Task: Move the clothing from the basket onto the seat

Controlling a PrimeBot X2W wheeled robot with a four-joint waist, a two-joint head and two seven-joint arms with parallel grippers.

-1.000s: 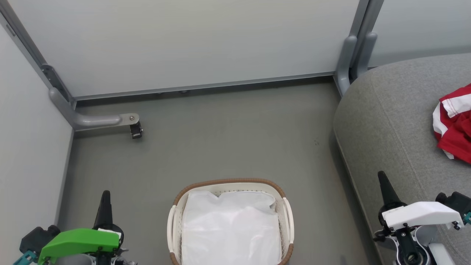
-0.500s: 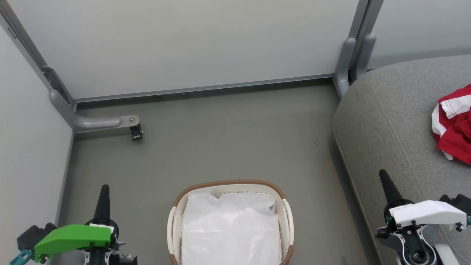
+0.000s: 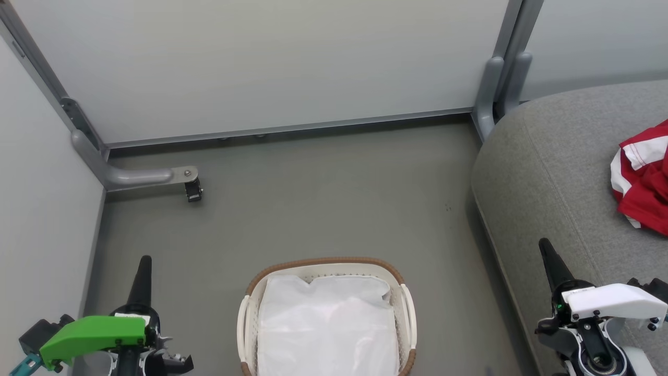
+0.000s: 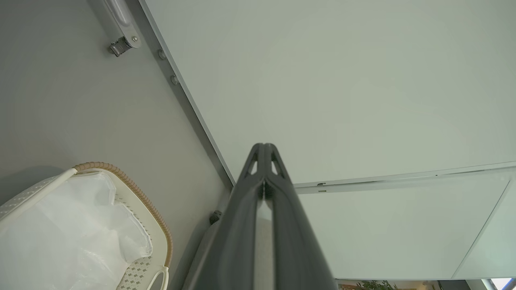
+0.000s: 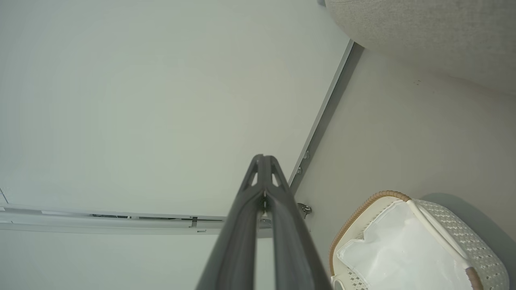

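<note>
Flanking the basket [image 3: 323, 259]: left gripper [image 3: 144, 262] and right gripper [image 3: 546, 247], both clamped shut, nothing gripped.
basket: a white liner sheet [image 3: 326, 324] is seen inside.
seat [image 3: 548, 167]: found right of the basket, a bit farther back.
clothing [image 3: 644, 180]: red-and-white heap, laid on the seat, well right of the basket.

basket [image 3: 323, 260] on floor [image 3: 323, 198], clothing [image 3: 646, 201] on seat [image 3: 548, 172]

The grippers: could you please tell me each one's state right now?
Left gripper: shut, holding nothing.
Right gripper: shut, holding nothing.
</note>
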